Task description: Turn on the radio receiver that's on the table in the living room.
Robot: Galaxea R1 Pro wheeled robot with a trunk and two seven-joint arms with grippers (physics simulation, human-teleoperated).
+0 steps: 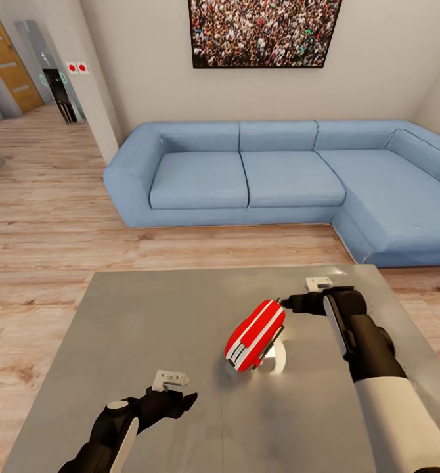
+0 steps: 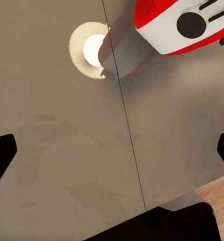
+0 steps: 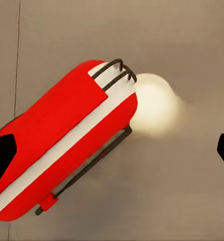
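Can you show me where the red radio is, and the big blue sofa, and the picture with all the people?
Small rounded red radio (image 1: 255,335): head view, on its red top shell.
Blue L-shaped fabric sofa (image 1: 198,179): head view, on the left seat cushion.
Dark-framed crowd photo (image 1: 264,30): head view, on the middle of the print.

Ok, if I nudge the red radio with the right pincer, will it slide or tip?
The radio looks tilted, one end raised off the glossy table, so it may rock or tip. Its rounded shell would probably slide easily. The right pincer is at its far end; the thin handle might flex.
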